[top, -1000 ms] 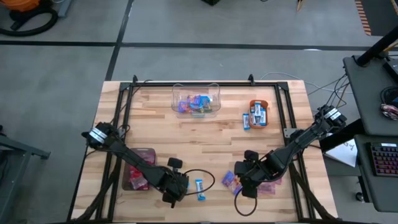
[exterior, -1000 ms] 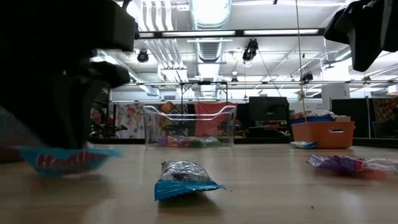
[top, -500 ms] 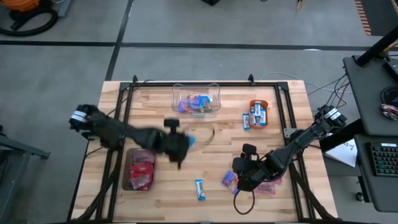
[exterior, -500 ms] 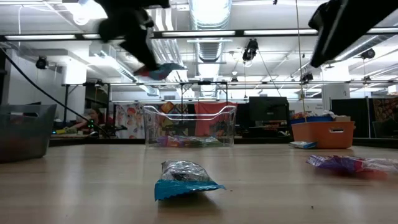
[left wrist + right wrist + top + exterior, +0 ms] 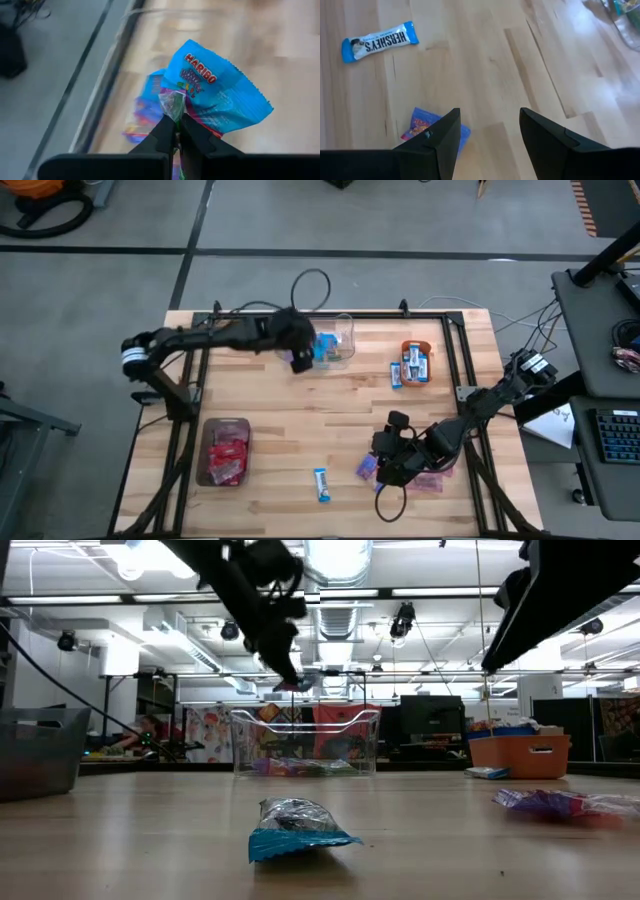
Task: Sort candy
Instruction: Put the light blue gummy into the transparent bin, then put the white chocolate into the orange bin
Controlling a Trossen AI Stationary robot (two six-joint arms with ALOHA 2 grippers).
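The left hand (image 5: 176, 131) is pinched shut on the crimped end of a shiny teal Haribo candy packet (image 5: 212, 92), holding it above the clear plastic box (image 5: 340, 330) at the table's (image 5: 330, 415) far edge. The right hand (image 5: 487, 135) hovers with fingers partly open and empty over the near right part, just above a blue-purple candy packet (image 5: 427, 125); a blue-and-white Hershey's bar (image 5: 379, 41) lies apart.

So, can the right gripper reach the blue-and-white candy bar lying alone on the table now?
Probably yes: the right gripper is open, and bare table lies between it and the blue-and-white bar.
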